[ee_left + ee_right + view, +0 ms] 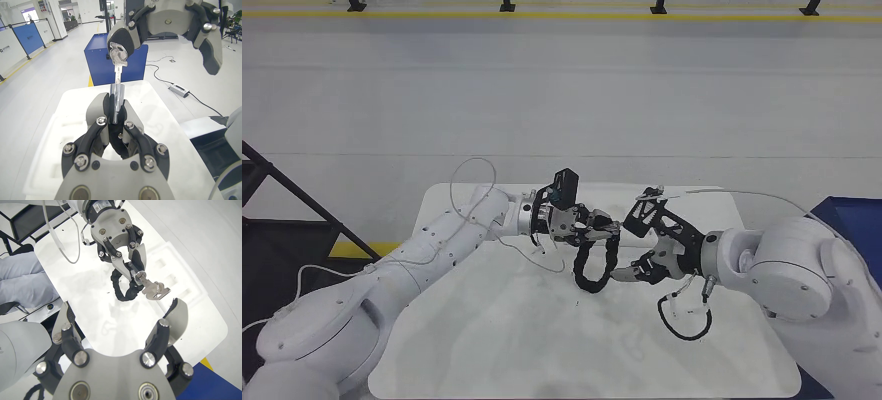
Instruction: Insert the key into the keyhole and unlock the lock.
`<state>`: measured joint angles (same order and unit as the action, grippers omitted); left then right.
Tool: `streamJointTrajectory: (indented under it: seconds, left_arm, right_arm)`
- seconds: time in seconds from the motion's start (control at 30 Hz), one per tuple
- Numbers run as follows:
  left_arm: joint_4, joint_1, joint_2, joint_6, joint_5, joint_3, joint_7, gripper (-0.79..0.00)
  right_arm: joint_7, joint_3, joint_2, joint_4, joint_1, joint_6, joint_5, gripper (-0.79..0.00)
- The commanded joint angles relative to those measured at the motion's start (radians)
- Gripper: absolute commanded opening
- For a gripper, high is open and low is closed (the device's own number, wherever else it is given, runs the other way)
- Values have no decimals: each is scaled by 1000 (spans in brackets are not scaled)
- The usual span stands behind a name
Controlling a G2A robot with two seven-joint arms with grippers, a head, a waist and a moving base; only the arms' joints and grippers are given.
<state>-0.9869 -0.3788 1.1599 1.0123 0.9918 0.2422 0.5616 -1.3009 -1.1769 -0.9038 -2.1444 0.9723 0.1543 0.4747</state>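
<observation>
A white table (492, 340) fills the lower half of the top view. The left arm (432, 260) comes in from the lower left of the frame and the right arm (782, 265) from the right edge. They meet just below the frame's centre. A blue cabinet (852, 215) stands past the table at the right edge. A white foam tray (171, 247) with rectangular recesses lies on the table beyond the grippers.

The left gripper (592, 226) is clamped narrow on the lock (117, 100), with its dark pads pressing both sides of the chrome cylinder. The lock is held up off the table. Its black cable loop (587, 270) hangs below the gripper, toward the middle of the top view.

The right gripper (122, 310) is spread wide and holds nothing. It faces the left gripper closely, just right of centre in the top view.

The key (119, 56) sits with its blade pushed into the keyhole at the free end of the cylinder, and its flat head sticks out toward the right gripper. The head lies just beside one textured pad (122, 40) of that gripper. Whether the two touch cannot be told: the left wrist view overlaps them, while the right wrist view shows a slim gap.
</observation>
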Motion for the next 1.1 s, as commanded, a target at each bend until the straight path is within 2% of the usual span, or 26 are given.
streamJointTrajectory:
  seconds: [0.0,0.23,0.27,0.5,0.7,0.83,1.07]
  left_arm:
    - [-16,21,-15,0,-37,-19,-31,-785]
    - [-56,53,-51,0,-143,-52,-126,-785]
    - [-61,55,-54,0,-155,-55,-139,-785]
    - [-83,68,-66,0,-229,-72,-222,-785]
    - [-91,70,-63,0,-271,-72,-273,-785]
    - [-93,70,-57,0,-287,-72,-295,-785]
    - [-84,73,-50,0,-296,-72,-296,-785]
  right_arm:
    - [0,0,0,0,0,0,1,0]
    - [0,0,0,0,0,0,1,0]
    - [29,1,-1,6,11,3,-13,0]
    - [108,-27,7,66,-6,276,15,0]
    - [131,-19,12,46,-7,351,61,0]
    - [140,6,12,33,-12,375,92,0]
    - [144,55,7,46,-33,349,74,0]
